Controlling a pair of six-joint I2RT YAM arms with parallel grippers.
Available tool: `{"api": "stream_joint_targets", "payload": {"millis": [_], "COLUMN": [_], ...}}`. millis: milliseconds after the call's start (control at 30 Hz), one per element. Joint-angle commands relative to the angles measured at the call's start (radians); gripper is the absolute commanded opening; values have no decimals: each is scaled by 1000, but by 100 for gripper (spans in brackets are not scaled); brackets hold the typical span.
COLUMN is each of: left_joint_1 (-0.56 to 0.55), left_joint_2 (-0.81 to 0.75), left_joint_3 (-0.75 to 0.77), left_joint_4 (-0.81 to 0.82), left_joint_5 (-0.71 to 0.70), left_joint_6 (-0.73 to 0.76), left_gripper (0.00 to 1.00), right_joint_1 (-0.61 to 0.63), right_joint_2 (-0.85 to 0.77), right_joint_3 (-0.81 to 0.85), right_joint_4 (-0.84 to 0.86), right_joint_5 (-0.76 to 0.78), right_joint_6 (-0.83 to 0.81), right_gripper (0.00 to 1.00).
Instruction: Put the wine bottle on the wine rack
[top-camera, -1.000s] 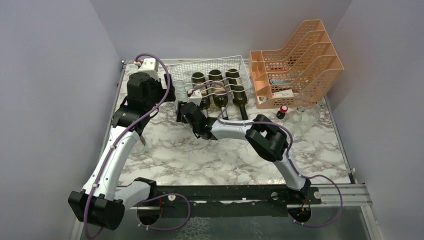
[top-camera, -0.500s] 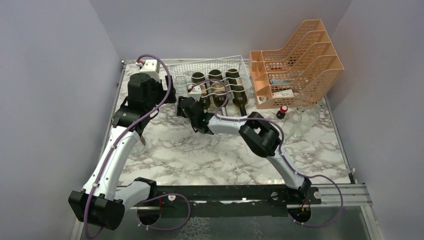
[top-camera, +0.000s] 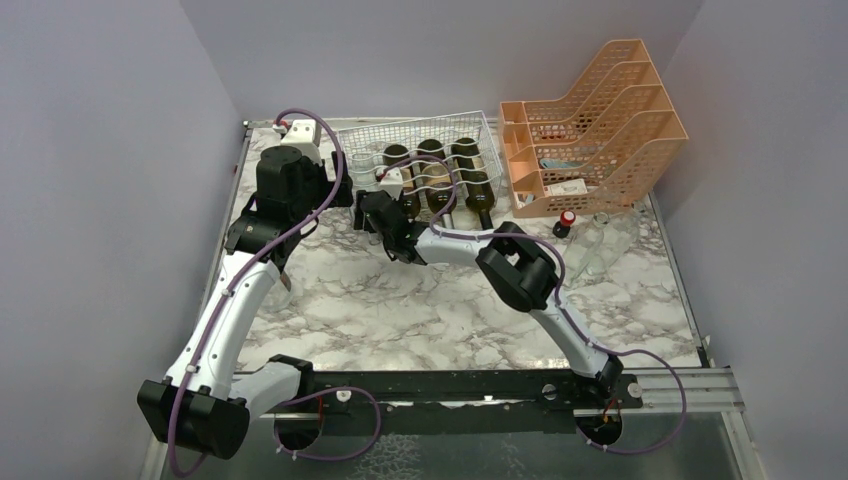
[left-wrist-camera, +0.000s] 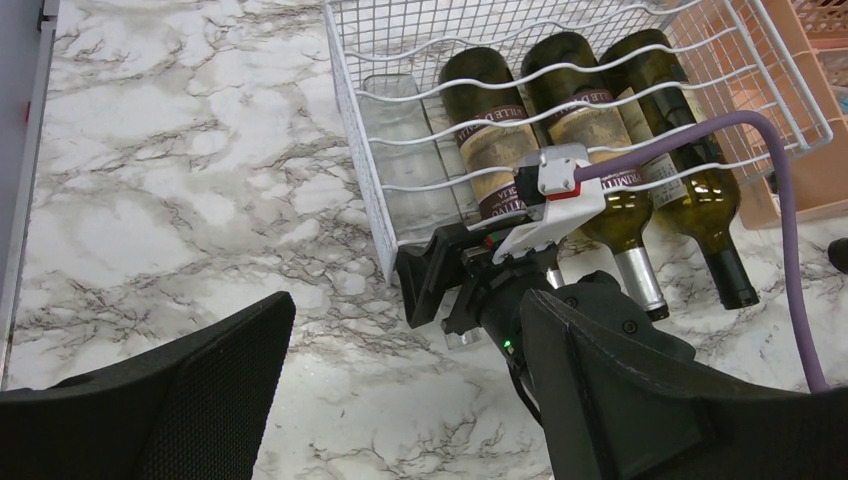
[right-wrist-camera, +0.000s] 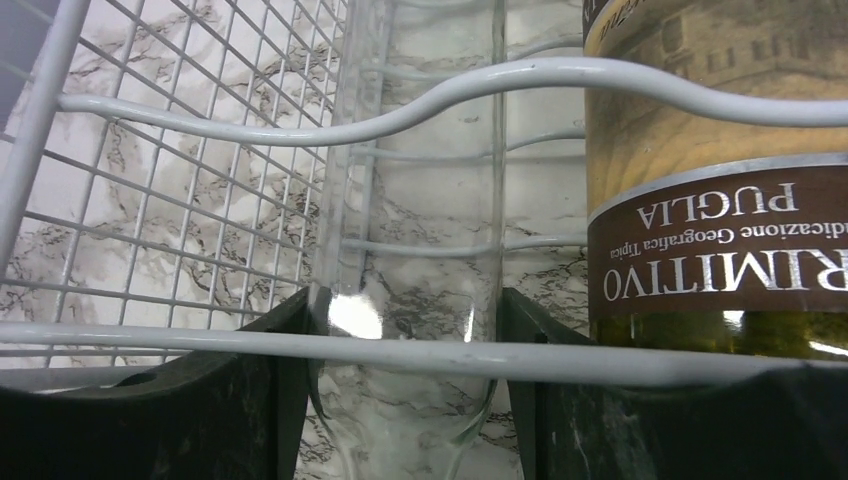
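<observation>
I open the right gripper (right-wrist-camera: 405, 320) around the clear wine bottle (right-wrist-camera: 420, 200), lying in the wine rack's (left-wrist-camera: 340, 120) end cradle beside the dark Primitivo bottle (left-wrist-camera: 490, 130), likely to let it go, while the left gripper (left-wrist-camera: 405, 325) hovers nearby, jaws apart.

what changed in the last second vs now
The right gripper, opening around the clear bottle, moved away from the bases toward the wine rack, and its elbow swung left with it, mostly in the first half second. The left arm barely moved; the left gripper is open. The three dark bottles and the orange tray kept their places.
</observation>
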Motion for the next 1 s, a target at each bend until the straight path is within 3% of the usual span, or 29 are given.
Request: {"api": "stream_joint_targets", "payload": {"millis": [0, 100, 200, 700, 967], "left_joint_1": [2, 2, 2, 2, 2], "left_joint_2": [0, -2, -3, -51, -83], "left_joint_3": [13, 20, 25, 81, 85], "left_joint_4": [9, 9, 9, -1, 3], "left_joint_5": [25, 25, 26, 20, 63], "left_joint_6": [13, 13, 15, 48, 44], "left_gripper": [90, 90, 90, 95, 96], "right_joint_1": [-5, -5, -5, -6, -32], "right_joint_2": [-33, -63, -92, -399, -680], "right_joint_3": [3, -19, -42, -363, -475], "right_joint_4": [56, 51, 42, 63, -133], "right_joint_5": [-8, -7, -8, -149, -74], "right_joint_6": [0, 2, 5, 39, -107], "right_gripper": [70, 83, 86, 81, 80]}}
